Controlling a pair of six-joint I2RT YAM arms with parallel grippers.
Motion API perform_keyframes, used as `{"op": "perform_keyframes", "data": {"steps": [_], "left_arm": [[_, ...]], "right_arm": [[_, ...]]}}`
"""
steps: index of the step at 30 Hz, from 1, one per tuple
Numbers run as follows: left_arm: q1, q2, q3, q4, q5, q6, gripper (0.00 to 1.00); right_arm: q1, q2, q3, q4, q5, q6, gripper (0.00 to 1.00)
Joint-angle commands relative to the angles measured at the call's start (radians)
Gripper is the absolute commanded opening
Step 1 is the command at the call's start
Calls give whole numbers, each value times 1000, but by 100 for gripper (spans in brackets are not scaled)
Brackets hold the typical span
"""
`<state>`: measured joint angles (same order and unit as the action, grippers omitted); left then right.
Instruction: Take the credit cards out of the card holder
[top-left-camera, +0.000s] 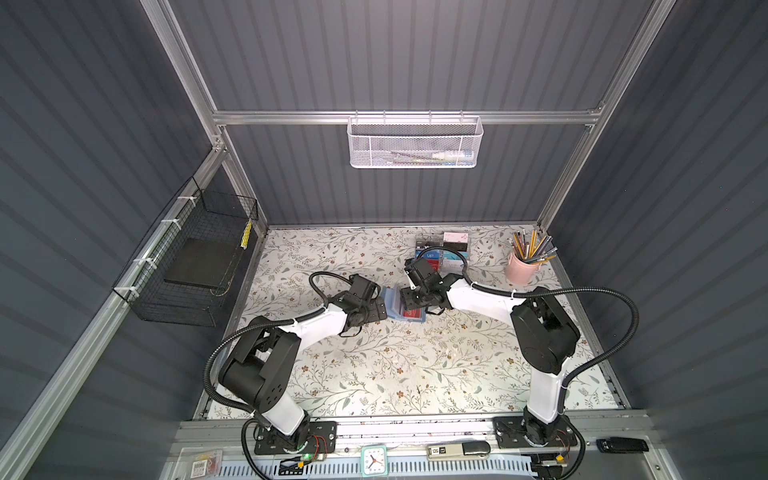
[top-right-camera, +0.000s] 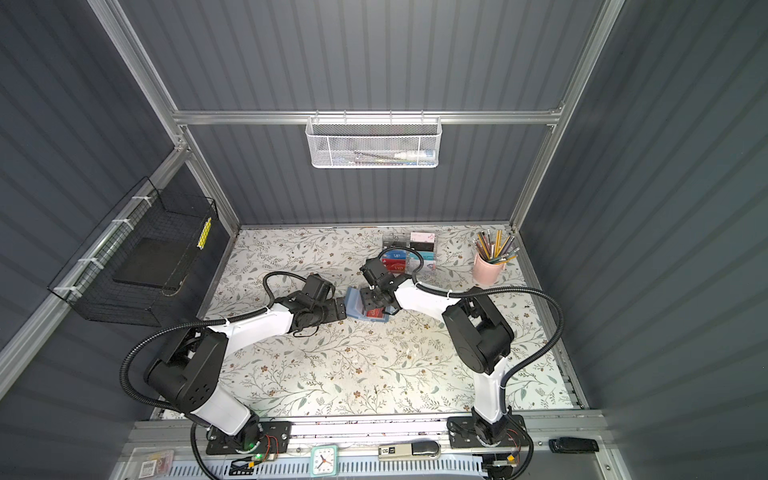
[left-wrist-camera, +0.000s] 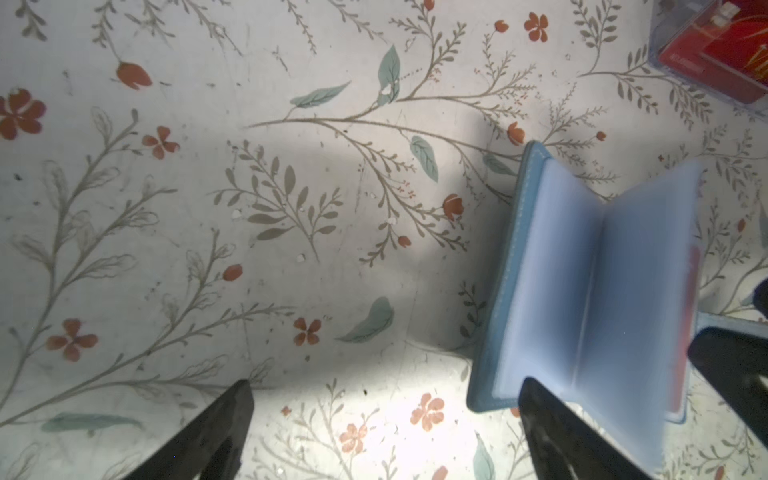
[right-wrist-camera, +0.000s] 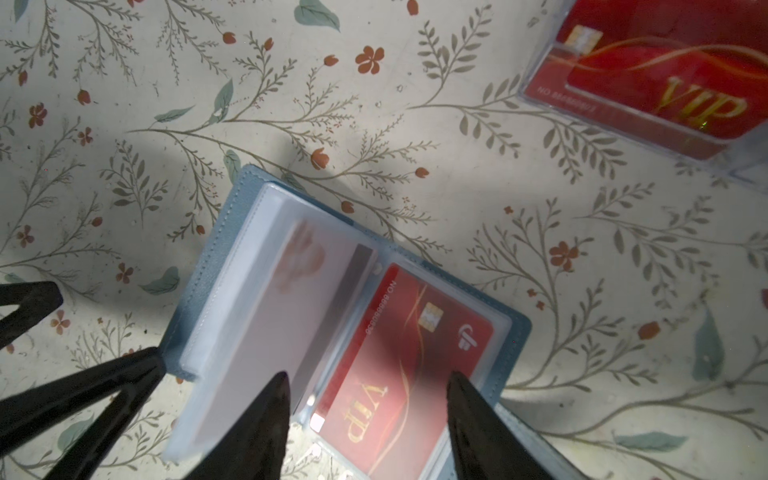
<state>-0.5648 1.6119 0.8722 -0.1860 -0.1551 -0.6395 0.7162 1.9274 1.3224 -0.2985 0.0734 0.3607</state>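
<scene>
My left fingers (top-left-camera: 381, 309) reach in from 9 o'clock of the card holder (top-left-camera: 392, 301) and stand spread wide, gripping nothing. One tip rests on the edge of the holder's left cover. I judge that to be a pin: it weighs the cover onto the bench (top-left-camera: 374, 365) so the book-like holder cannot fold shut or slide while my other side works.

The holder lies open near the middle of the bench, a little toward 12 o'clock. From its spine a clear sleeve (right-wrist-camera: 216, 399) carrying the white card (right-wrist-camera: 270, 324), with its dark stripe, stands tilted up. It is blurred, and I cannot tell whether it leans on me.

On the holder's right half the red card (right-wrist-camera: 399, 357) lies flat in its own sleeve, not yet out. My right fingers (top-left-camera: 409, 302) reach in from 3 o'clock and hang over that card, tips parted and closed on nothing, set so, I judge, to take its edge. Near the holder, at 1 o'clock, stands the clear rack (top-left-camera: 442, 253).
</scene>
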Motion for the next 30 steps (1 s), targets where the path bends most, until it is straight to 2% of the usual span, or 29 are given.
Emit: {"op": "perform_keyframes", "data": {"steps": [1,7,13,21,25,30], "left_arm": [[11,-23,-20,-2,13,-14,100],[18,-41,-33,8,29,-13,100],[23,-63,-34,68,114,-11,100],[25,-38,20,156,267,-44,100],[31,16,52,241,378,-107,100],[35,70,106,286,415,-158,100]], "right_arm": [[1,30,20,-29,18,-9,62],[0,18,14,-31,7,-9,64],[-12,-80,-53,-5,-6,4,67],[-112,-183,-192,111,-229,109,64],[-119,-177,-213,161,-318,144,62],[-120,-145,-225,217,-396,191,60]]}}
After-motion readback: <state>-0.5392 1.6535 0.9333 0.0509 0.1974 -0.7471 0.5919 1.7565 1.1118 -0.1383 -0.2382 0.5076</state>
